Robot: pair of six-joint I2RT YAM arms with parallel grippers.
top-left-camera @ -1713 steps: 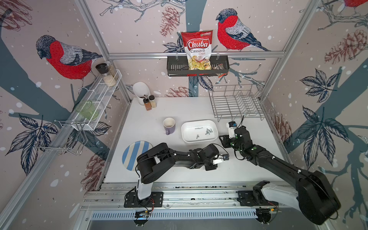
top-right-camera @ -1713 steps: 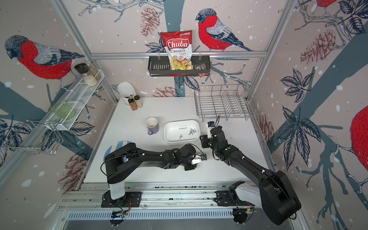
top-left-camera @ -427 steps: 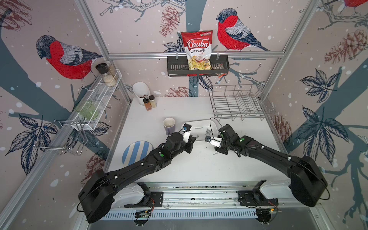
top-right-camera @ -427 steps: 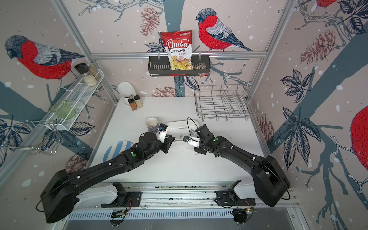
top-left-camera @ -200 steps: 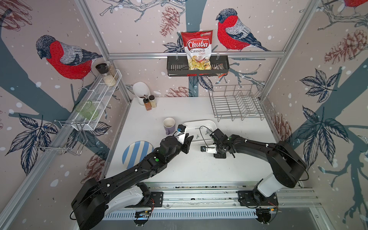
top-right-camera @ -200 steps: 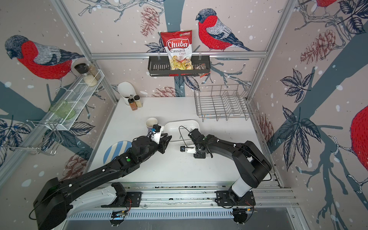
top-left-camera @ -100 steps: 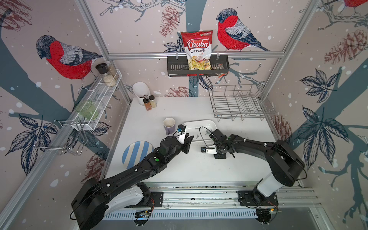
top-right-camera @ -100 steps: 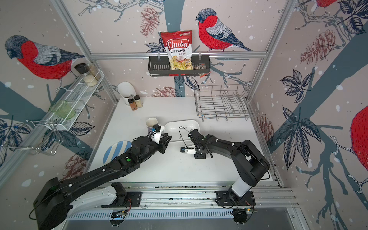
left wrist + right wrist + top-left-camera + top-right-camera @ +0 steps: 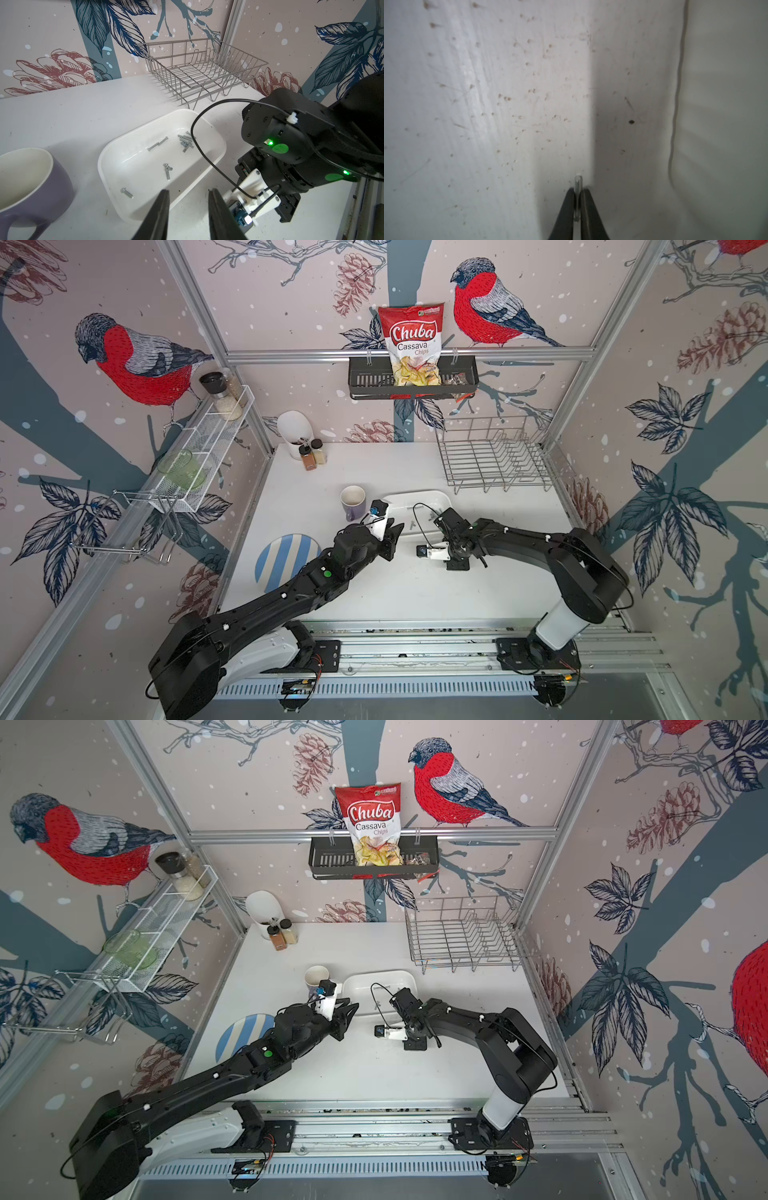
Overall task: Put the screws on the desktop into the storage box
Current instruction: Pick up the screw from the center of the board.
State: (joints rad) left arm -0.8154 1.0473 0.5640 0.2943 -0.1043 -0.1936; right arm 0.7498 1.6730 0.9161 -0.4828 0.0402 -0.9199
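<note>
Screw (image 9: 578, 182) sitting clamped in right gripper (image 9: 578, 190) over desktop (image 9: 488, 124), near the storage box (image 9: 133, 162), left gripper (image 9: 188, 193) hanging beside the box with jaws apart, holding nothing, more screws (image 9: 185, 141) lying inside it.

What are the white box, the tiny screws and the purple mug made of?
The white box: probably plastic, smooth and glossy, with soft light reflections on its floor.
The screws: metal, silvery-grey with bright glints and threaded shafts.
The purple mug: likely ceramic, thick-walled, smooth purple outside, cream inside.
</note>
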